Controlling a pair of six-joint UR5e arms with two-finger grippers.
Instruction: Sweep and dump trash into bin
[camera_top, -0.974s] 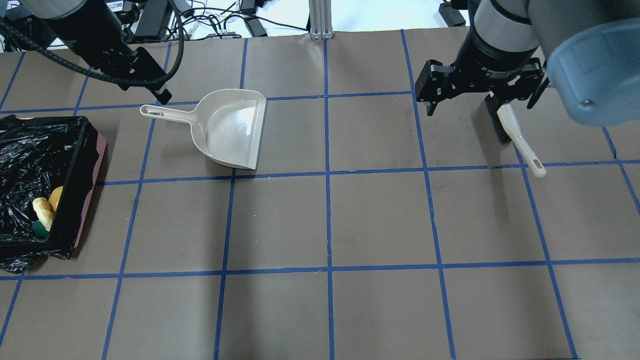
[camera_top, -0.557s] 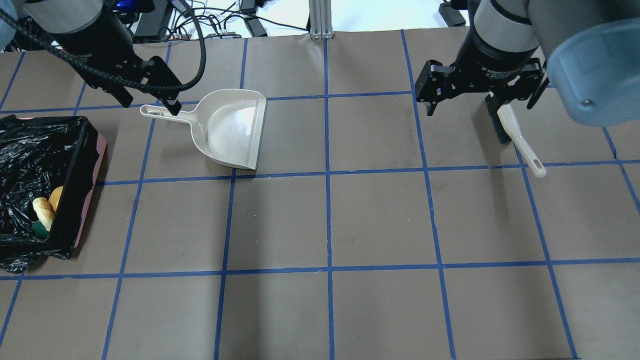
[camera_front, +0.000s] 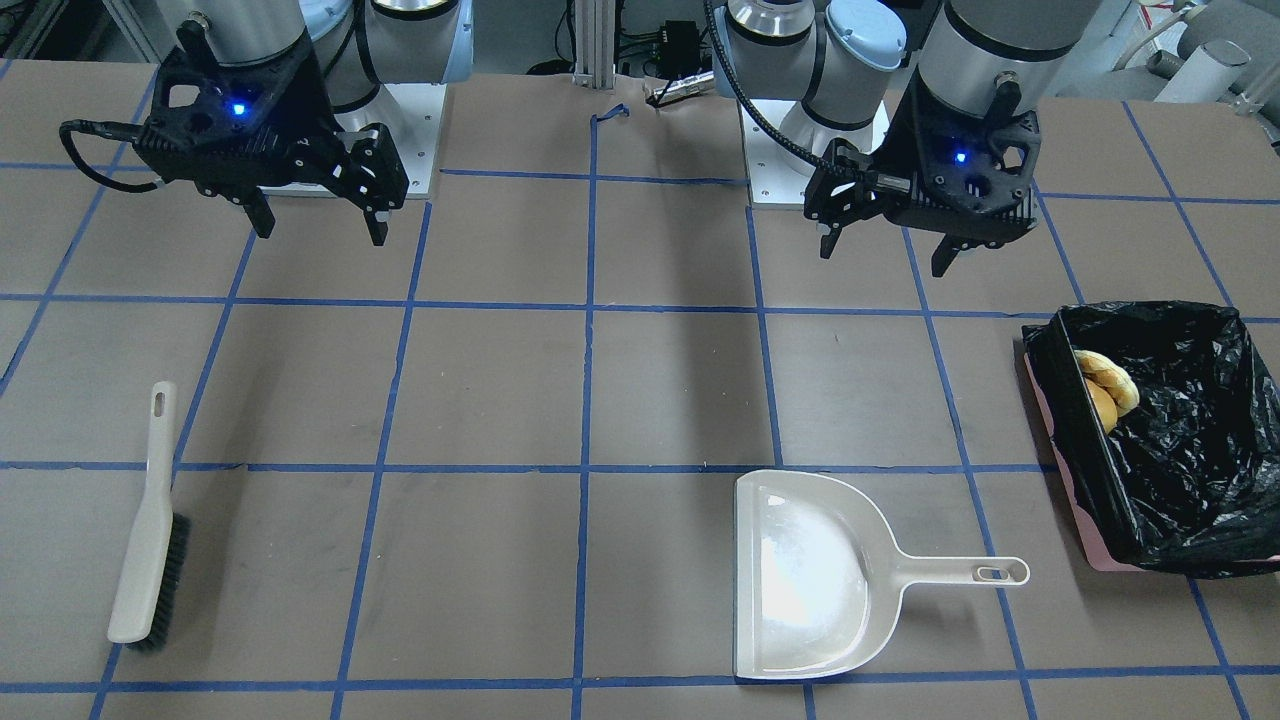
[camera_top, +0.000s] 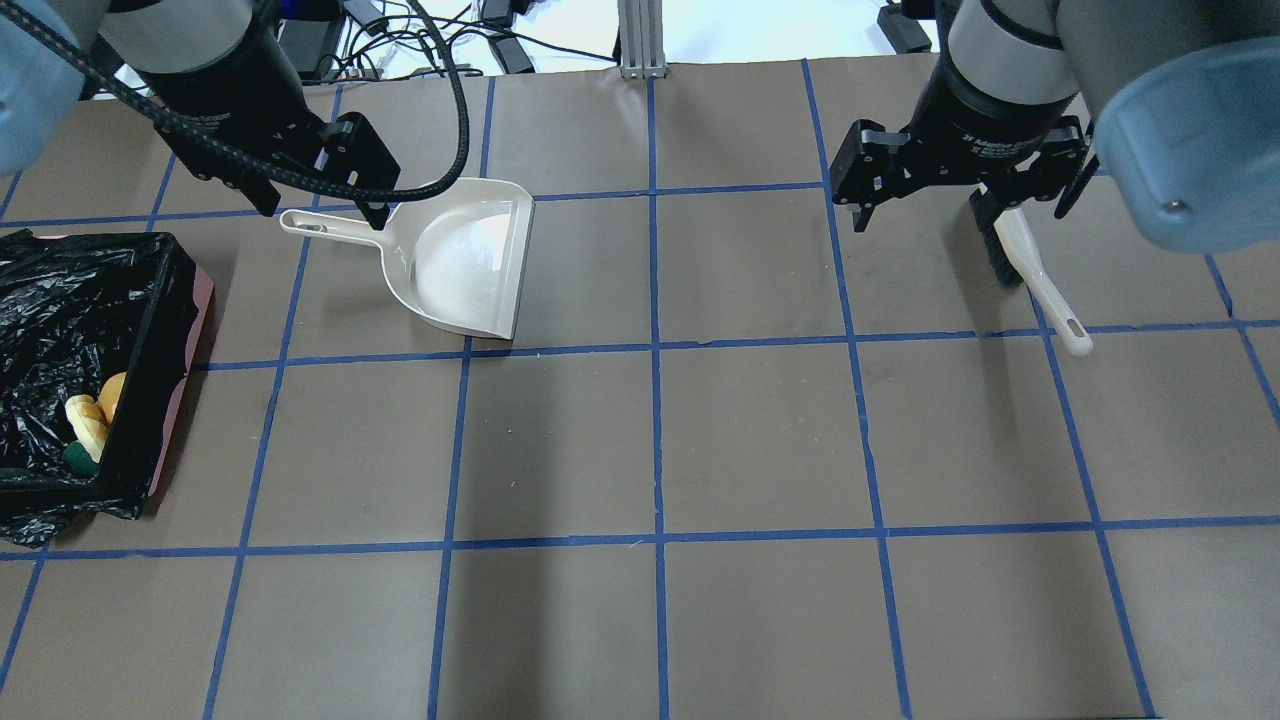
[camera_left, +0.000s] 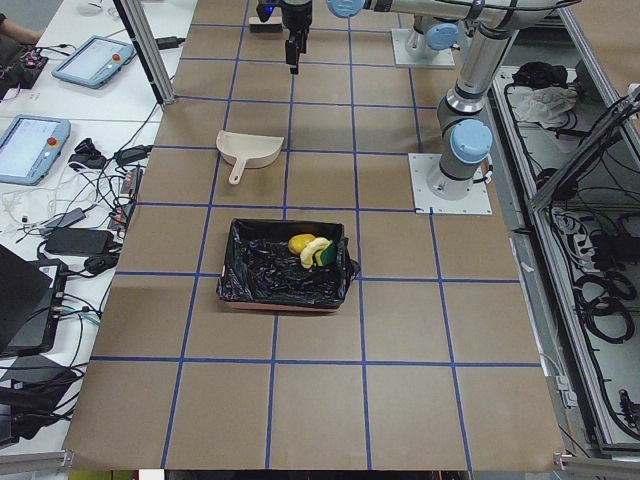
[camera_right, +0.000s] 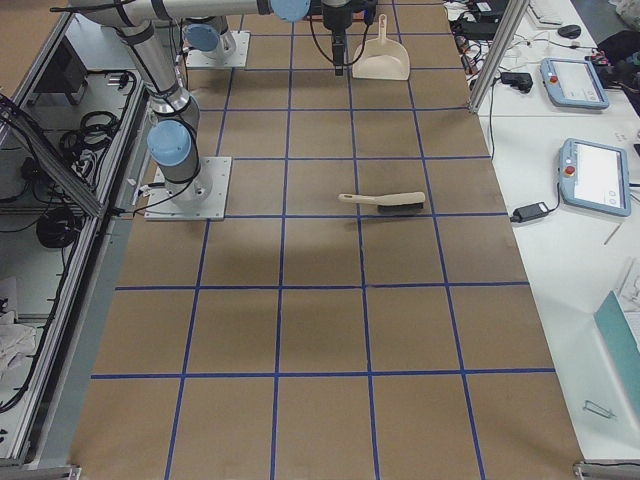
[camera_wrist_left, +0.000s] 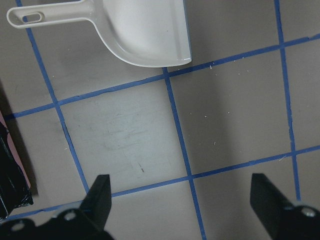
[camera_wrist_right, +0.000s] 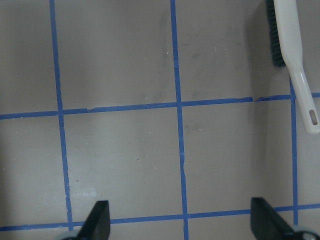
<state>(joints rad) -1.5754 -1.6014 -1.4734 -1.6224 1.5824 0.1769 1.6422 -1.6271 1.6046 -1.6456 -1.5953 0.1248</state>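
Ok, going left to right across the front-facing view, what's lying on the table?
brush → dustpan → bin

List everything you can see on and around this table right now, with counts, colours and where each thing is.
table: one, brown paper cover with a blue tape grid.
dustpan: one, beige, lying flat on the table on the robot's left half, handle pointing toward the bin, nothing in it.
brush: one, beige handle with dark bristles, lying on the table on the robot's right side.
bin: one, black bag liner with a pink base edge, on the table on the robot's left.
trash: three toy pieces visible, yellow-orange, pale tan and green, together inside the bin.
control tablets: two, blue-grey, on the white bench beside the table.
left gripper: one, black, open, raised above the table.
right gripper: one, black, open, raised above the table.
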